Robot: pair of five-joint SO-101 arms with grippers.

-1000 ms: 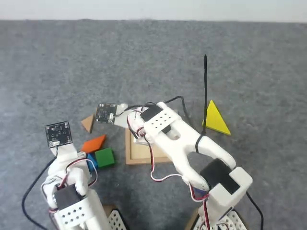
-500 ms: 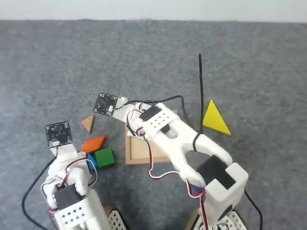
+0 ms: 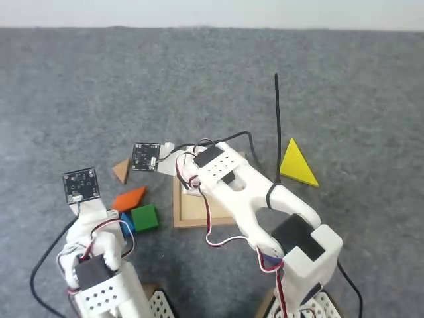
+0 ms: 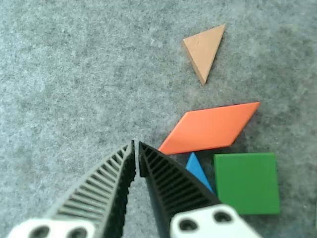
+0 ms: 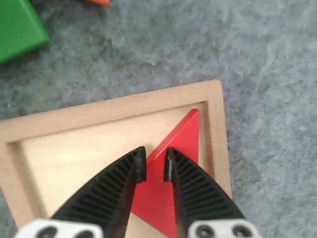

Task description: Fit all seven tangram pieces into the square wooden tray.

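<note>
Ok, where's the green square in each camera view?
High view: green square just left of the tray.
Left wrist view: green square beside the blue triangle.
Right wrist view: green square cut off at the frame edge, outside the tray.
Shared landmark: the orange parallelogram near it.

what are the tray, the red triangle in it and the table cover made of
The tray looks like bare pale wood, matte, with faint grain. The red triangle is smooth and evenly coloured: painted wood or plastic, unclear. The table cover seems grey felt or short carpet, fuzzy and mottled.
</note>
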